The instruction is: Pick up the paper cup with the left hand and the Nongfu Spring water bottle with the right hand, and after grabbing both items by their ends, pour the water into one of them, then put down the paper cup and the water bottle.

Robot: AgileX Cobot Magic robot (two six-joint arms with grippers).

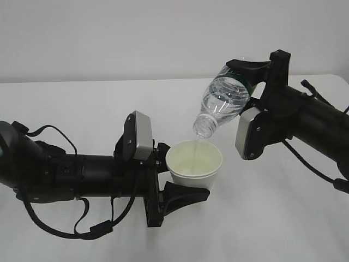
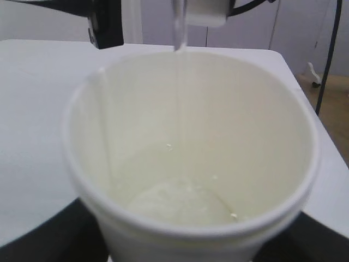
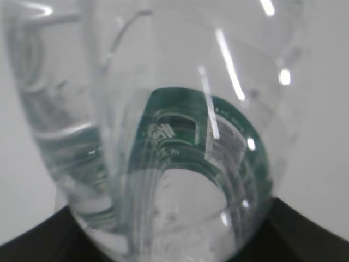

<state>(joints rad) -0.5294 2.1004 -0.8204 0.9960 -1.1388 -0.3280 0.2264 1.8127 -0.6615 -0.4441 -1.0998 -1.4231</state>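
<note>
Pouring is under way: the bottle [image 1: 224,98], gripped by the right hand [image 1: 252,73], is tipped above the cup [image 1: 194,162] clasped by the left hand [image 1: 174,183]; righting comes next.

A plain white counter [image 1: 262,218] is spread out under both tools, matte and bare-looking wherever it can be seen. Behind the tools, a pale grey wall [image 1: 136,38] is met along the counter's far edge. In the left wrist view, off past the counter's right-hand corner, a brownish floor [image 2: 332,117] is seen, with a thin black cable [image 2: 326,65] hung down in front of light wall panels [image 2: 294,24].
</note>
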